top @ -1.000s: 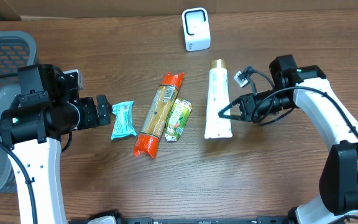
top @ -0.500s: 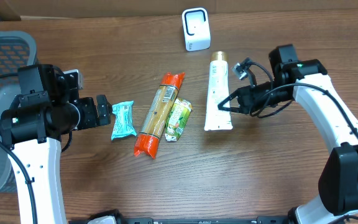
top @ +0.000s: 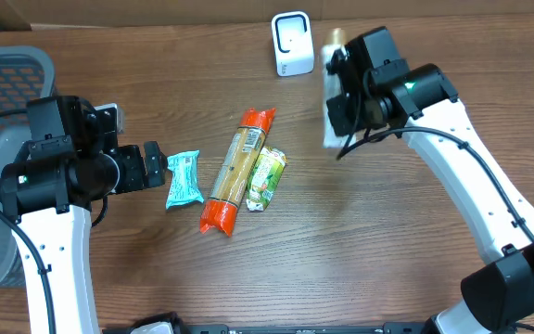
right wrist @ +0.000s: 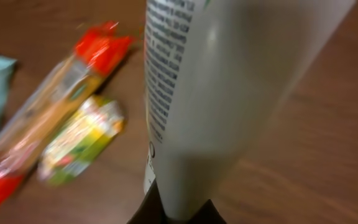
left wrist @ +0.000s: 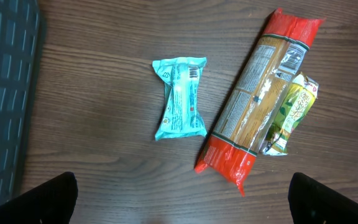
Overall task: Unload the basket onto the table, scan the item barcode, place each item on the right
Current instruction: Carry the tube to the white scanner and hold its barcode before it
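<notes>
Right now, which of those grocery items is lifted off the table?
The white tube, pinched by the right gripper; teal packet, red pack and green pouch lie flat.

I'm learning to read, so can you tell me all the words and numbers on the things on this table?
Nothing here is clear enough to read as words.
White tube: rows of black print, too blurred.
Teal packet: tiny print, too small.
Red-ended pack: label, too small.
Green packet: print, too small.
</notes>
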Available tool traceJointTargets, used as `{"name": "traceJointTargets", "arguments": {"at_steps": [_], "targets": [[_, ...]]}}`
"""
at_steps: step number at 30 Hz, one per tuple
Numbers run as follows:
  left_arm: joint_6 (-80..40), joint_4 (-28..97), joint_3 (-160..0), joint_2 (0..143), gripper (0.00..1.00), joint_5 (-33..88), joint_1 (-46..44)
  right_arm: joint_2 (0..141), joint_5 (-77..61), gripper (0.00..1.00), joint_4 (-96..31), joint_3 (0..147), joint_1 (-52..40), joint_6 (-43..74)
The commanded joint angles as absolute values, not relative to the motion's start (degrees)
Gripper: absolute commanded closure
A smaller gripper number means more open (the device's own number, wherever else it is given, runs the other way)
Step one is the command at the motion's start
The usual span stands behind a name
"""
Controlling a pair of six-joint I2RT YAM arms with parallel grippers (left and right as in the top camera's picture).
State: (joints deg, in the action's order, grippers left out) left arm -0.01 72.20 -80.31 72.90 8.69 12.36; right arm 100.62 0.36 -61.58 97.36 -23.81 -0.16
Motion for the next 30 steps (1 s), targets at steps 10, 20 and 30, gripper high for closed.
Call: {"name": "traceJointTargets", "arguments": {"at_steps": [10, 20, 30], "targets": [[0.2, 72.0, -81.5, 72.8, 0.00, 8.4, 12.0, 102.8, 19.5, 0.96, -41.5, 99.4, -25.1, -17.7], [0.2, 72.0, -81.5, 72.8, 0.00, 8.4, 12.0, 110.2, 30.2, 0.96, -24.2, 99.4, -25.2, -27.8], [0.2, 72.0, -81.5, 72.8, 0.01, 8.4, 12.0, 121.2, 40.5, 0.96, -8.3, 99.4, -27.6, -47.9]]}}
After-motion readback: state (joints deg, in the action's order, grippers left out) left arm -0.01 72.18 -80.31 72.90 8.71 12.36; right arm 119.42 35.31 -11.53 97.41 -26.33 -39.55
